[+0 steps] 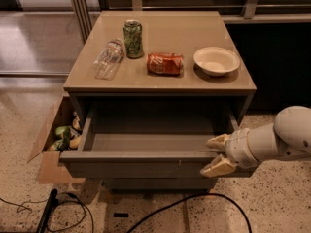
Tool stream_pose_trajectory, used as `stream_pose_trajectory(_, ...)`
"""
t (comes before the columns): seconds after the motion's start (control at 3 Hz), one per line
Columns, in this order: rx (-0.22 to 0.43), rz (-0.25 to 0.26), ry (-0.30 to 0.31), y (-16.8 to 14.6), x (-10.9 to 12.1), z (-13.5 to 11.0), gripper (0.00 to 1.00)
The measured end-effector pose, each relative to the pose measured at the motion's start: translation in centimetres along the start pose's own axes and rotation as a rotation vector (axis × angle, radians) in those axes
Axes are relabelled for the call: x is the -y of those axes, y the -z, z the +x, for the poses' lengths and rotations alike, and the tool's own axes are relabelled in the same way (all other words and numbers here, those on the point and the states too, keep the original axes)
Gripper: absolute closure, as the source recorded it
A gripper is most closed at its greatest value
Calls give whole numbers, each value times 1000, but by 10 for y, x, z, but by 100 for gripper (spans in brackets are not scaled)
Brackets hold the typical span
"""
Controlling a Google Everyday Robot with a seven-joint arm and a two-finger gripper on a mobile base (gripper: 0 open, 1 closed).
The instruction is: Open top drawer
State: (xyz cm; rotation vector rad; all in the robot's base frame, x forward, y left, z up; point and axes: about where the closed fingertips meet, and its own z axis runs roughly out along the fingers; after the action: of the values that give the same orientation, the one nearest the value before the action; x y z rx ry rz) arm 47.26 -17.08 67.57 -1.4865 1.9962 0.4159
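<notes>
The top drawer of the grey-brown cabinet stands pulled well out, its shallow grey inside showing and holding nothing I can see. Its front has small pale scuffs right of centre. My gripper comes in from the right on a white arm. Its pale fingers are spread, one above and one below the top edge at the drawer front's right end. It holds nothing.
On the cabinet top lie a clear plastic bottle, a green can upright, a red can on its side and a white bowl. An open cardboard box sits at the left. Black cables run over the floor.
</notes>
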Motion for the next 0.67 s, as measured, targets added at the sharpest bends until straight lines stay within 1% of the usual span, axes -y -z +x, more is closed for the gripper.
stream_pose_trajectory(0.33, 0, 0, 0, 0, 0, 0, 3)
stream_pose_trajectory(0.67, 0, 0, 0, 0, 0, 0, 26)
